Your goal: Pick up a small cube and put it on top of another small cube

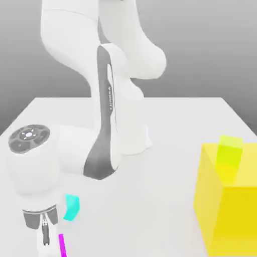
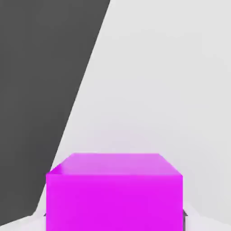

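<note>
Gripper: we see the gripper [image 2: 115,223] with its jaws clenched on the pink cube, one finger at each of two opposite sides.
Pink cube: we find the pink cube [image 2: 114,203] held in the grip. In the exterior view, we see just a thin bright strip of it, low down near the exterior view's left, right beside the white finger part.
Pink cube's height: we cannot tell if it touches the table or hangs above it.
Blue-green cube: we see the blue-green cube [image 1: 72,207] on the table, near the hand and a bit farther back than the pink cube. The two are apart.
Yellow-green cube: we see the little yellow-green cube [image 1: 229,152] sitting on top of the big yellow box, close to the box's left edge.
Big yellow box: we see the big yellow box [image 1: 228,221] at the exterior view's right, well apart from the gripper. The picture's edge cuts off part of it.
Table: we see a big, pale, flat table [image 1: 150,201] under it all.
Arm: we see the white arm [image 1: 105,100] bend over from its base at the back of the table, with its hand pointing down.
Dark patch: in the hand view we see a dark gray patch [image 2: 40,90] with a slanted edge next to the pale part.
</note>
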